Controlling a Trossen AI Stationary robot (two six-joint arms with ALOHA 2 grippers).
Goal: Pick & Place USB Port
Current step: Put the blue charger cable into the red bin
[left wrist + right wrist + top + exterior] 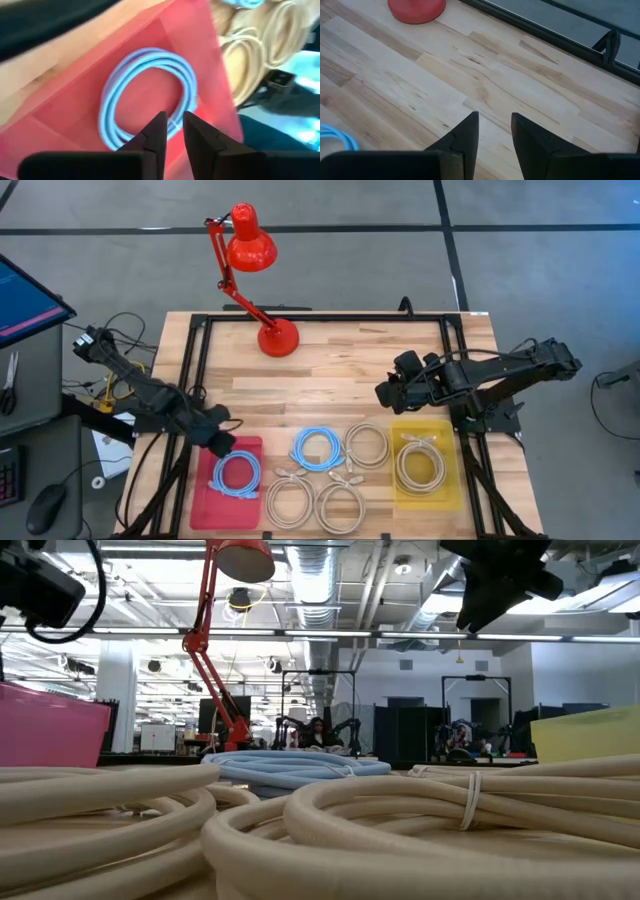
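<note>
A light blue coiled cable (237,473) lies flat in the red tray (205,505) at the near left; it also shows in the left wrist view (115,95). My left gripper (222,443) hovers over the tray's far left corner, its fingers (155,131) slightly apart and empty above the coil. My right gripper (383,393) is open and empty over bare wood at the centre right (495,122). A second blue coil (317,448) lies on the table beside the red tray.
A yellow tray (450,495) at the near right holds a beige coil (420,463). Three more beige coils (366,445), (290,500), (343,505) lie along the near edge. A red desk lamp (277,337) stands at the far middle. A black frame (320,317) borders the table.
</note>
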